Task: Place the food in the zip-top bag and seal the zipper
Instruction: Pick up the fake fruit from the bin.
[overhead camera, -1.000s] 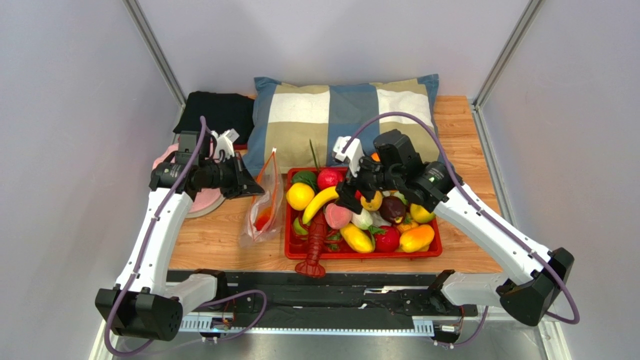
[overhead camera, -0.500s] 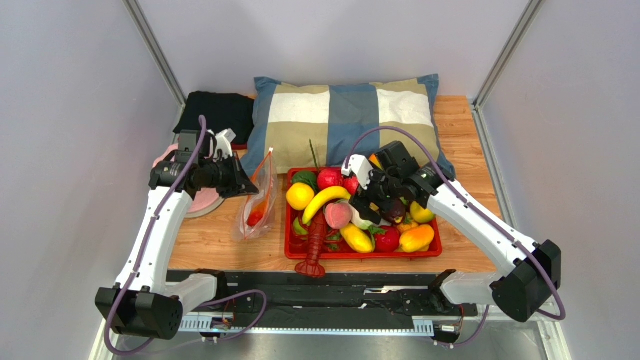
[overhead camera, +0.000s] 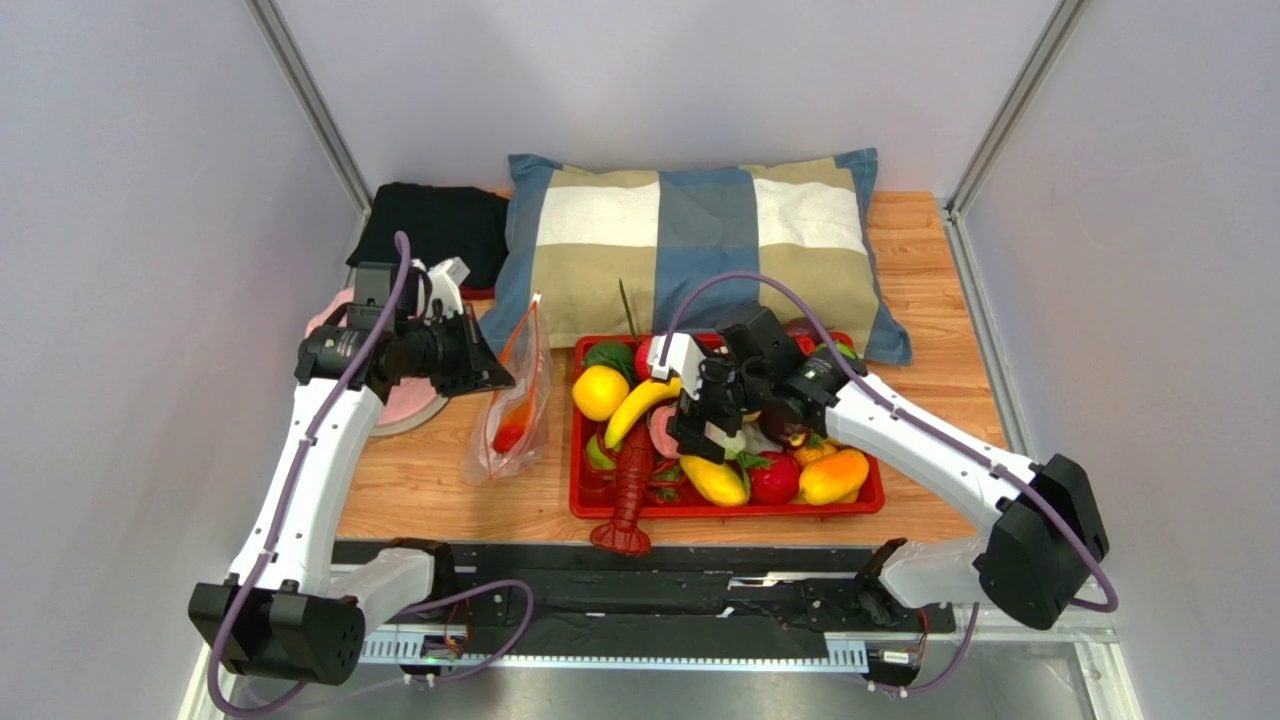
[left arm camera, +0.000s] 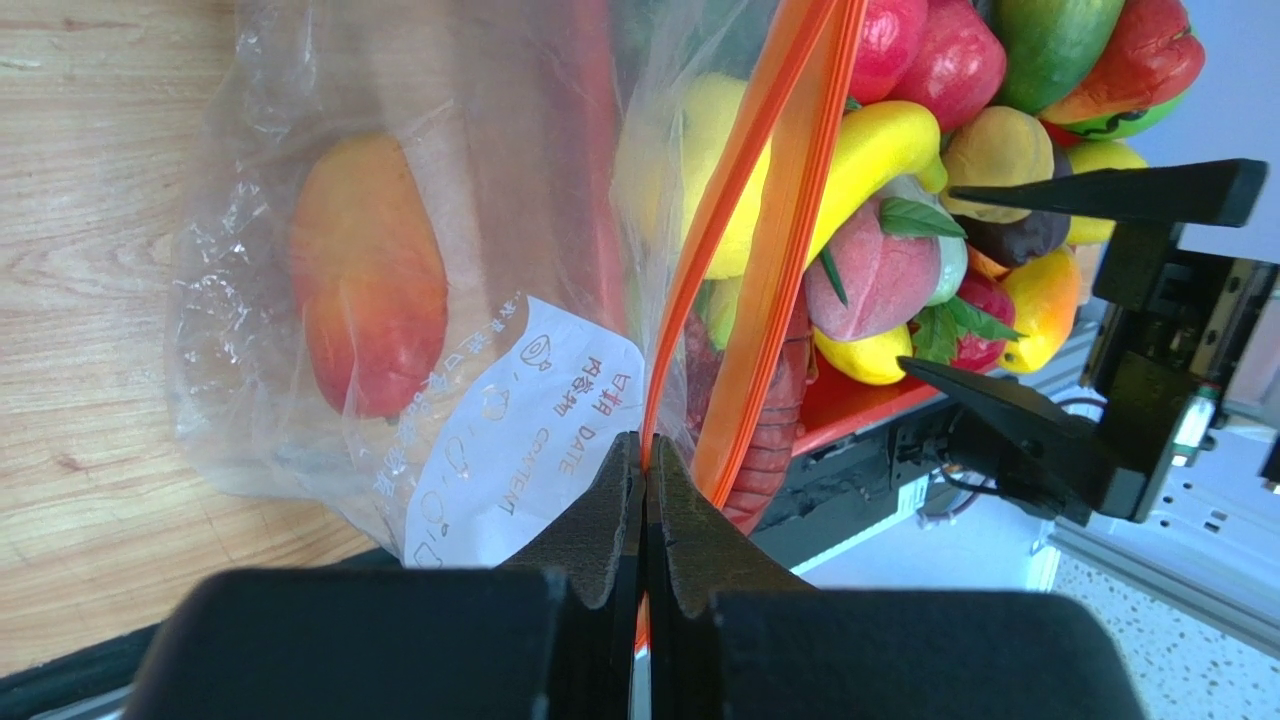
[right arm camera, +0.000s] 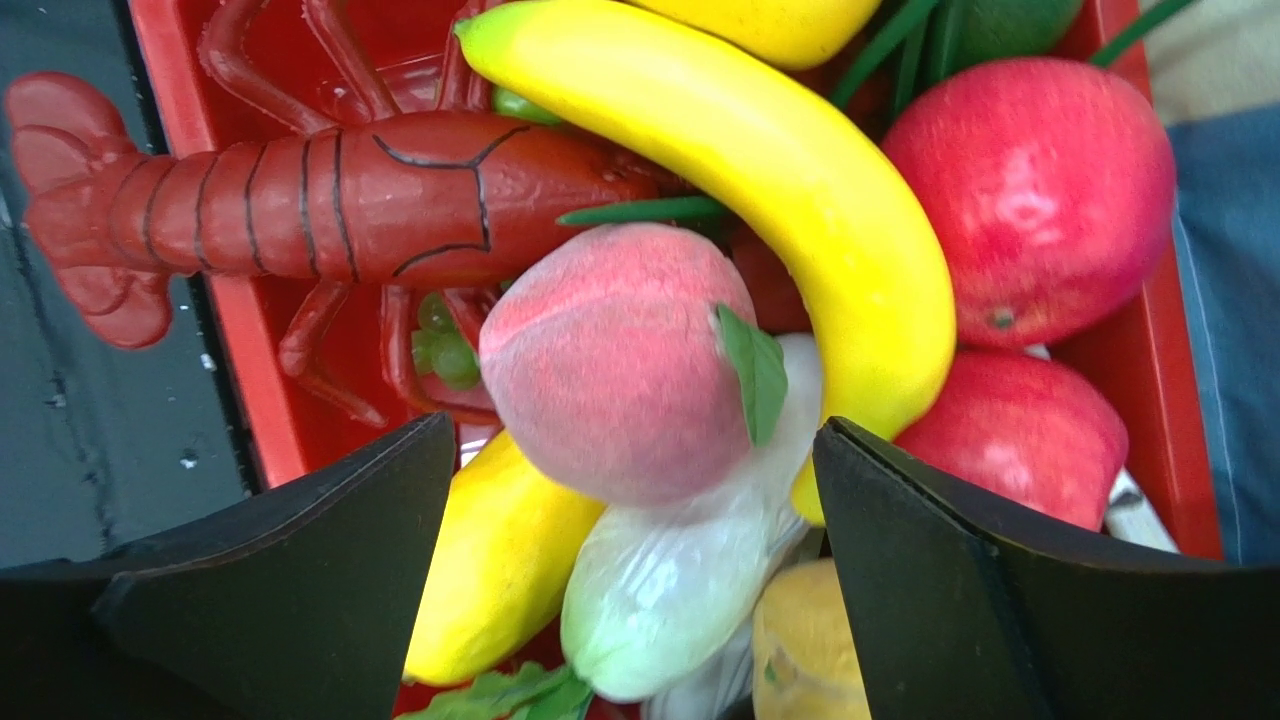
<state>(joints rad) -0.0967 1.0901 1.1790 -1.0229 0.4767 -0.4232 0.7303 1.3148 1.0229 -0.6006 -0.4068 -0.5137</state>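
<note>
Wood tabletop (left arm camera: 90, 225): left gripper (left arm camera: 646, 473) clamped on zipper (left arm camera: 784, 165) of zip-top bag (left arm camera: 451, 300). Right gripper (right arm camera: 631, 435) spread wide, straddling peach (right arm camera: 616, 360) in red tray (right arm camera: 256, 390).

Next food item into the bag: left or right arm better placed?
Right. The right tool is open, its fingers flanking the peach in the tray. The left tool is shut on the zipper, holding the zip-top bag.

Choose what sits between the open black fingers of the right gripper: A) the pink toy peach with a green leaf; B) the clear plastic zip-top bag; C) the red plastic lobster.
A: the right wrist view shows the pink toy peach centred between the spread fingers of the right gripper.
</note>
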